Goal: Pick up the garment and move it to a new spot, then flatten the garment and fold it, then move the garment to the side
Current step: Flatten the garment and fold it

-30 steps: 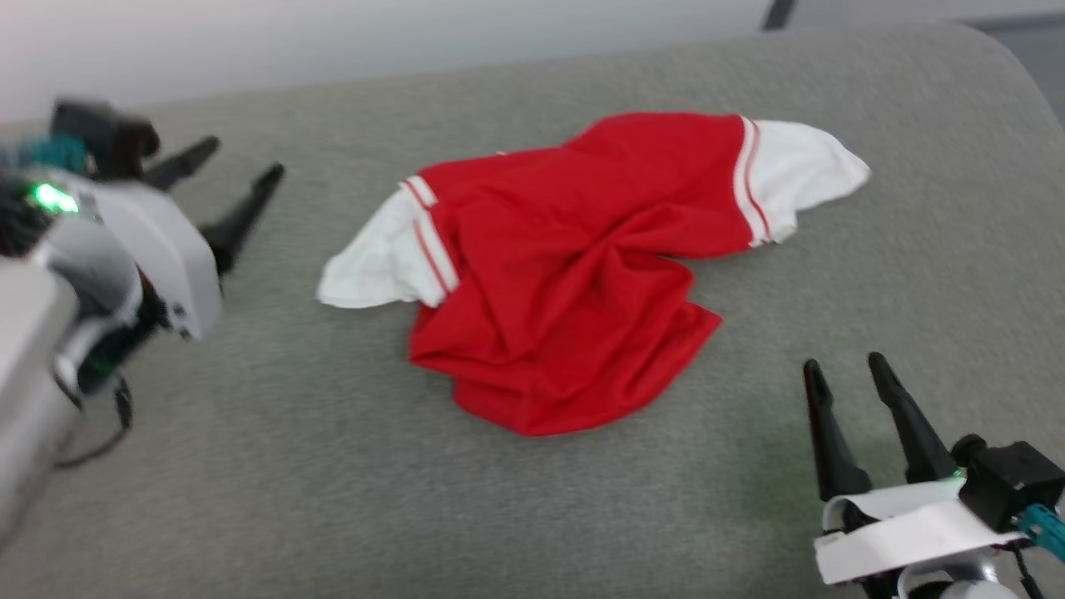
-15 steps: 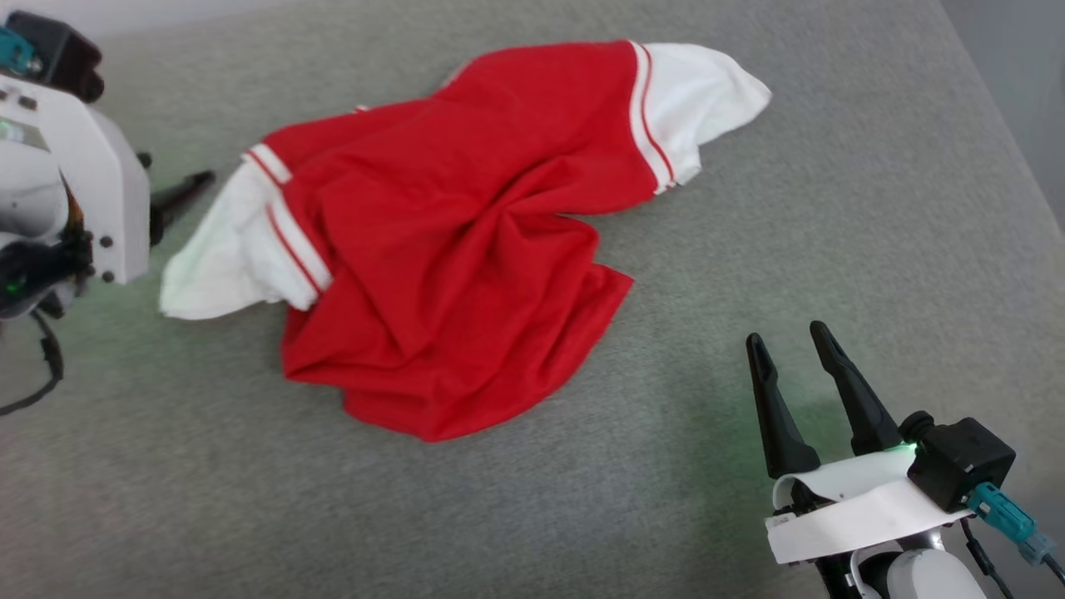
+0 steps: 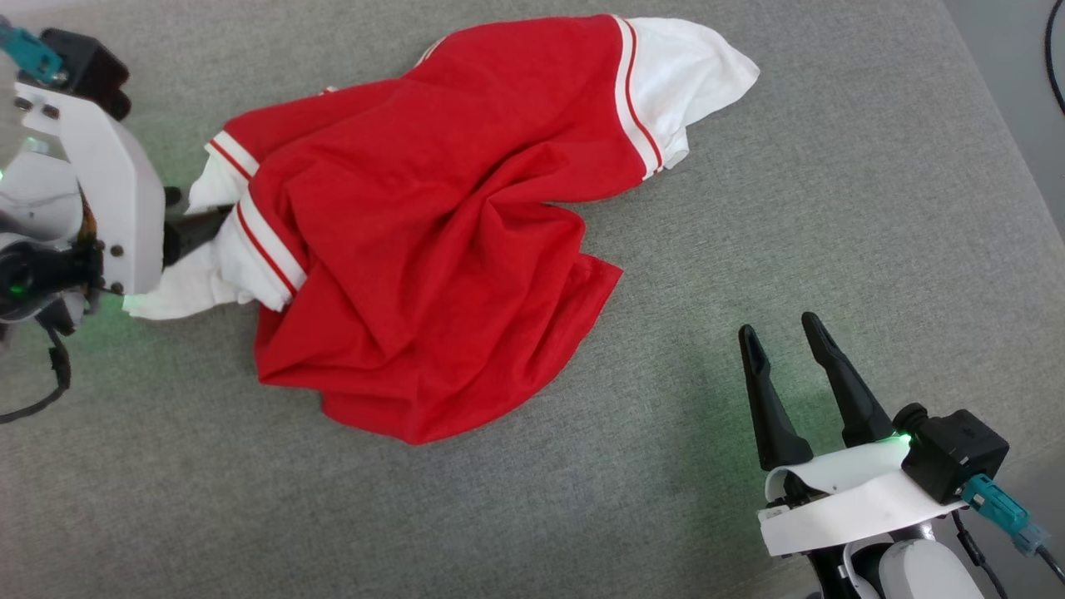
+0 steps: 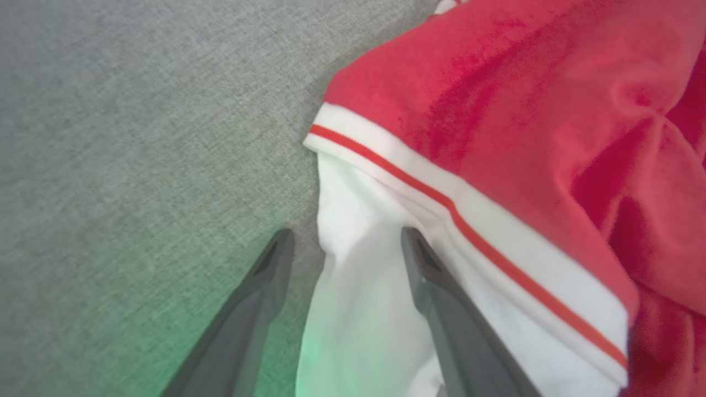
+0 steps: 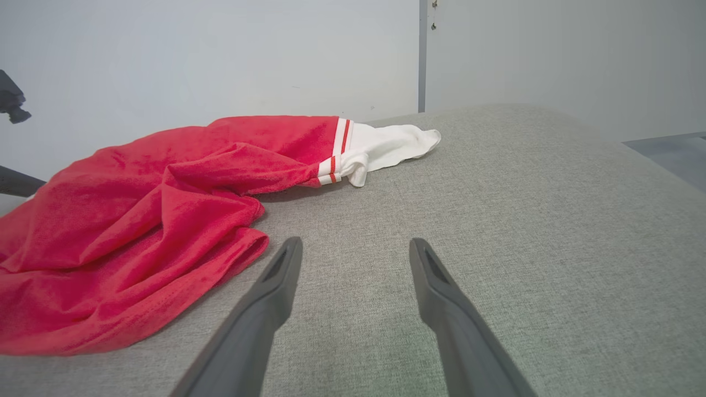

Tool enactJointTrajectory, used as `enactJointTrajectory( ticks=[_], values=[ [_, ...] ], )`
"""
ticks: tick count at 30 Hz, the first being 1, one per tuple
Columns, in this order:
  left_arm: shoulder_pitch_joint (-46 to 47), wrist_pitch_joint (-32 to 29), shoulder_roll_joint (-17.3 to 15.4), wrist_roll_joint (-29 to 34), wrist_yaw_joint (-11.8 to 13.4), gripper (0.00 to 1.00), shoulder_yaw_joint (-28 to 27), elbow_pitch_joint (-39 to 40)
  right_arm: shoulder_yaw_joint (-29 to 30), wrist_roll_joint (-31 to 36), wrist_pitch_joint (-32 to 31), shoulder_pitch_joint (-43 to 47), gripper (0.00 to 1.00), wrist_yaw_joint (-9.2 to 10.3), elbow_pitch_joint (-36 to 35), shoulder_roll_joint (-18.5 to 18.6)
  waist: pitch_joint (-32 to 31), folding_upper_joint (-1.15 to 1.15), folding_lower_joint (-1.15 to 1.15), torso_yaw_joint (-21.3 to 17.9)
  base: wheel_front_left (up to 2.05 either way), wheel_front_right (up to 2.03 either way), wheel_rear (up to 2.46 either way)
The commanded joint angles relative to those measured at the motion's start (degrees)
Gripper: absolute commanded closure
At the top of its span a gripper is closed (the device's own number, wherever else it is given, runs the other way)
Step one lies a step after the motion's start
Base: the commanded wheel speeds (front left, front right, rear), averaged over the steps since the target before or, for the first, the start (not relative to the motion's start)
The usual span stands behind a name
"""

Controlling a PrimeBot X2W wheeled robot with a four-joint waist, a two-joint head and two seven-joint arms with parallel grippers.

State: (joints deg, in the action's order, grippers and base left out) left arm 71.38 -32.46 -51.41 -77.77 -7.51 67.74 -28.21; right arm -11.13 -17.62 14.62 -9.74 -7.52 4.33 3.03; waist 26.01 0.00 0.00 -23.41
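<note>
The garment (image 3: 433, 241) is a red jersey lying crumpled on the grey fabric surface (image 3: 832, 208), one white sleeve at the left (image 3: 208, 279) and the other at the upper right (image 3: 691, 75). My left gripper (image 3: 200, 220) is at the left sleeve. In the left wrist view it (image 4: 347, 234) stands open, one finger on the grey fabric and the other over the white sleeve (image 4: 358, 298), whose edge lies between them. My right gripper (image 3: 782, 329) is open and apart from the garment, to the right of its hem. In the right wrist view it (image 5: 356, 242) points over bare fabric, with the garment (image 5: 138, 220) to its left.
The grey surface curves down at its right edge (image 3: 998, 166), with floor beyond (image 3: 1023, 42) and a dark cable (image 3: 1052, 66) there. A pale wall (image 5: 220, 55) stands behind the surface. Bare grey fabric stretches in front of and to the right of the garment.
The head camera has tilted down and shifted. My left gripper has come in from the bare fabric to the garment's left sleeve. The right gripper has held its pose, still open.
</note>
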Motion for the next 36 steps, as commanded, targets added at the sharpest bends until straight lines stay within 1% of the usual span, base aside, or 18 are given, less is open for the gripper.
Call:
enactJointTrajectory(
  ticks=[1,6,7,8,9,10,11,14,16,18,20,23,26,28,30,34,36],
  values=[
    [-0.79,-1.33,0.41,-0.74,0.02,0.0,1.66,0.67,0.12,-0.43,0.18,-0.44,0.0,0.06,0.31,-0.17,-0.03,0.0,0.0,0.07,0.0,0.0,0.0],
    [0.08,-2.15,0.21,0.02,0.02,0.0,3.77,1.77,-0.68,-0.71,0.35,-0.79,0.0,0.06,0.51,-0.17,0.18,0.0,0.0,-0.06,0.0,0.0,0.0],
    [0.13,-1.97,0.35,-0.06,0.02,0.31,4.03,1.68,-0.86,-0.68,0.39,-0.85,0.0,0.06,0.46,-0.17,0.32,0.0,0.0,-0.11,0.0,0.0,0.0],
    [0.38,-2.02,0.43,0.1,0.02,0.59,4.3,1.65,-0.98,-0.7,0.42,-0.97,0.0,0.06,0.3,-0.16,0.62,0.0,0.0,-0.16,0.0,0.0,0.0],
    [0.53,-1.98,0.5,0.31,0.02,0.76,4.51,1.6,-1.17,-0.64,0.43,-1.14,0.0,0.06,0.15,-0.17,0.86,0.0,0.0,-0.21,0.0,0.0,0.0],
    [0.51,-1.81,0.63,0.44,0.02,0.98,4.71,1.47,-1.29,-0.42,0.45,-1.24,0.0,0.06,0.04,-0.17,0.99,0.0,0.0,-0.25,0.0,0.0,0.0],
    [0.68,-1.99,0.68,0.54,0.02,1.0,4.93,1.4,-1.27,-0.23,0.37,-1.45,0.0,0.06,-0.1,-0.16,1.21,0.0,0.0,-0.25,0.0,0.0,0.0],
    [1.55,-2.07,0.57,0.32,0.02,1.0,5.26,1.32,-1.67,0.49,-1.43,-3.02,0.0,0.06,-0.84,-0.15,1.88,0.0,0.0,-0.25,0.0,0.0,0.0],
    [1.93,-1.9,0.61,0.09,0.04,1.0,5.4,1.32,-2.02,1.08,-3.83,-5.15,0.0,0.06,-1.34,0.93,2.24,0.0,0.0,-0.14,0.0,0.0,0.0],
    [2.71,-1.73,0.58,0.09,0.07,1.0,5.57,1.52,-2.84,0.41,-7.88,-8.55,0.0,0.06,-1.68,2.53,2.62,0.0,0.0,0.06,0.0,0.0,0.0],
    [3.58,-1.67,0.63,0.37,0.07,1.0,5.61,1.85,-3.62,0.54,-12.92,-13.38,0.0,0.06,-1.89,5.38,3.19,0.0,0.0,0.54,0.0,0.0,0.0],
    [5.33,-1.56,0.92,1.09,0.07,1.0,5.7,2.39,-3.38,-2.56,-21.18,-21.6,0.0,0.06,-0.77,9.13,4.27,0.0,0.0,1.55,0.0,0.0,0.0],
    [7.46,-1.56,1.5,1.34,0.07,1.0,5.72,3.44,-2.42,-6.25,-29.49,-30.23,0.0,0.06,2.25,12.65,5.89,0.0,0.0,2.98,0.0,0.0,0.0],
    [8.67,-1.2,1.64,1.38,0.07,1.0,5.73,4.41,-1.62,-8.69,-33.57,-36.26,0.0,0.06,5.32,14.56,7.02,0.0,0.0,3.83,0.0,0.0,0.0],
    [9.75,-0.98,1.79,1.46,0.08,1.0,5.81,5.41,-2.05,-10.02,-37.33,-41.08,0.0,0.06,8.84,16.55,8.26,0.0,0.0,4.83,0.0,0.0,0.0],
    [11.83,-1.32,2.81,2.6,0.08,1.0,6.0,7.86,-2.0,-12.32,-41.85,-49.7,0.0,0.06,16.22,19.22,11.1,0.0,0.0,7.46,0.0,0.0,0.0],
    [13.09,-1.36,3.41,2.95,0.08,1.0,6.02,8.63,-2.55,-12.68,-43.17,-52.8,0.0,0.06,20.15,19.51,12.51,0.0,0.0,8.57,0.0,0.0,0.0]
  ],
)
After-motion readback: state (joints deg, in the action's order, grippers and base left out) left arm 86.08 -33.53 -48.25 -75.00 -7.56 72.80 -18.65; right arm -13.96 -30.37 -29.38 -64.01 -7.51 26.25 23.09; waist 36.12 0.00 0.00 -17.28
